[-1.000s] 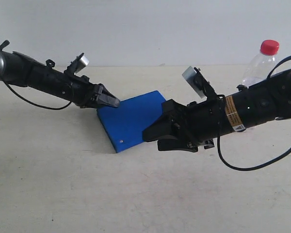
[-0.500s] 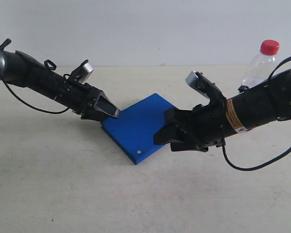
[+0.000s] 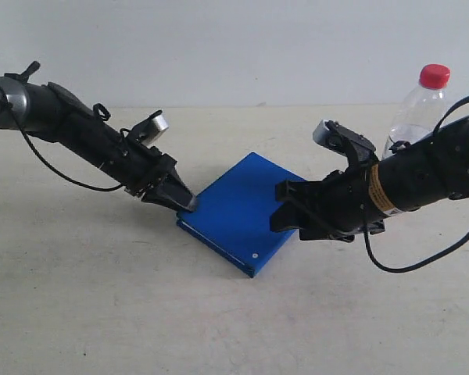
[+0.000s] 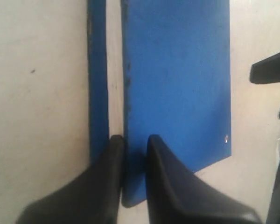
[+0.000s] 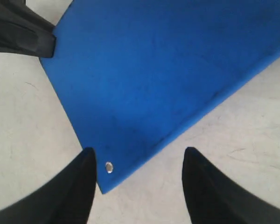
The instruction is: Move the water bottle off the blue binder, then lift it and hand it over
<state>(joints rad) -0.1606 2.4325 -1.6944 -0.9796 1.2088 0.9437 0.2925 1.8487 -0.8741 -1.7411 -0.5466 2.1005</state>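
Note:
The blue binder (image 3: 238, 209) lies on the table at the middle, one corner pointing forward. My left gripper (image 3: 182, 201) is at its left edge, shut on the binder's top cover (image 4: 177, 70). One finger (image 4: 115, 144) sits in the pale gap under that cover and the other rests on top. My right gripper (image 3: 285, 209) hovers open at the binder's right side, and the riveted corner (image 5: 109, 167) lies between its fingers without touching them. The water bottle (image 3: 417, 105) stands upright at the back right, off the binder, its lower part hidden behind my right arm.
A pale wall runs along the back of the beige table (image 3: 141, 312). My right arm (image 3: 422, 180) and its black cable (image 3: 406, 266) cross the table's right side. The left arm (image 3: 70, 125) reaches in from the left edge.
My left gripper has gone from open to shut on the binder's edge. The binder has swung round and slid toward the front right. My right gripper has drawn back to the right, still open.

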